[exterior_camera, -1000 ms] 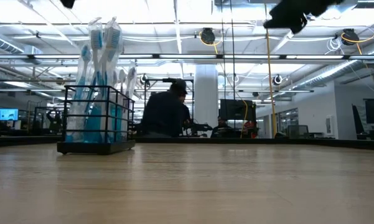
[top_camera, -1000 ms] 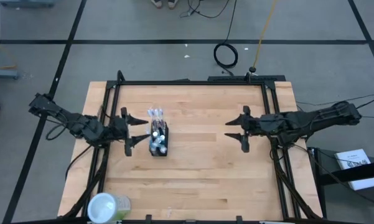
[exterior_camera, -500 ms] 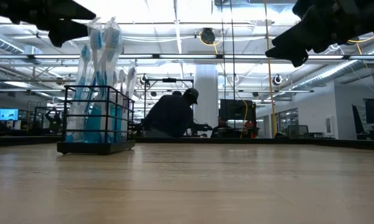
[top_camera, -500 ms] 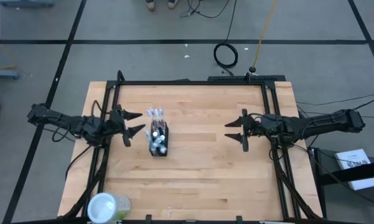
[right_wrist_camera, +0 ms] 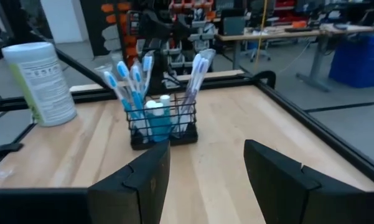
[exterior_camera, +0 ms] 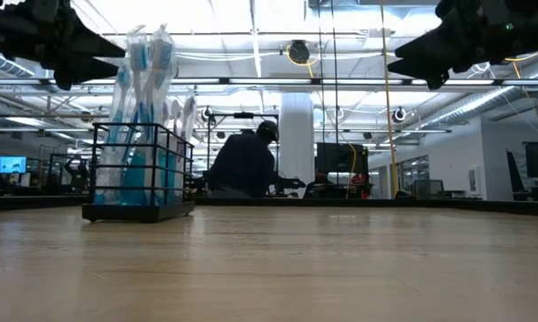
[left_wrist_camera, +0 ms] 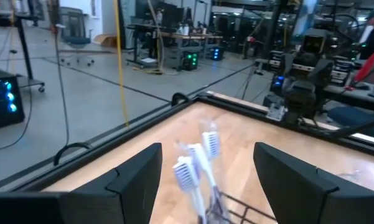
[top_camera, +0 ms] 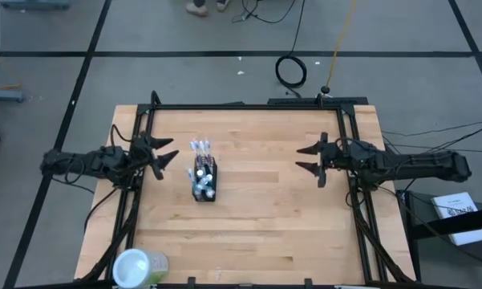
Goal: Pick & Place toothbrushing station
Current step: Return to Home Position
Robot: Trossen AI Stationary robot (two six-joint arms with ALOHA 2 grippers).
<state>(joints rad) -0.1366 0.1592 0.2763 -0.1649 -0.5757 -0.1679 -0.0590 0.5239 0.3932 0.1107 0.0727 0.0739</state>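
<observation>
Toothbrushing station (top_camera: pixel 204 178) stands upright on the left half of the table (top_camera: pixel 265 229), a small black mesh holder that neither arm touches. Blue-and-white toothbrushes (right_wrist_camera: pixel 127 84) stand bristles-up in its nearer part. Paler pinkish toothbrushes (right_wrist_camera: pixel 196 73) lean out of its farther part. Small light-blue tubes (right_wrist_camera: pixel 155 113) with white caps sit low between the two groups.

Just left of the holder the left hand (top_camera: pixel 164 159) hovers above the table, its fingers spread, released and empty. Over the right half the right hand (top_camera: pixel 301 158) hangs well apart from the holder, likewise released with nothing between its fingers.

A round pale-green translucent container (top_camera: pixel 136 266) stands at the near left corner of the table, well apart from the holder; what it holds cannot be told. Its label (right_wrist_camera: pixel 40 81) bears print too small to read, and any writing on the brushes or tubes is too small to make out.
</observation>
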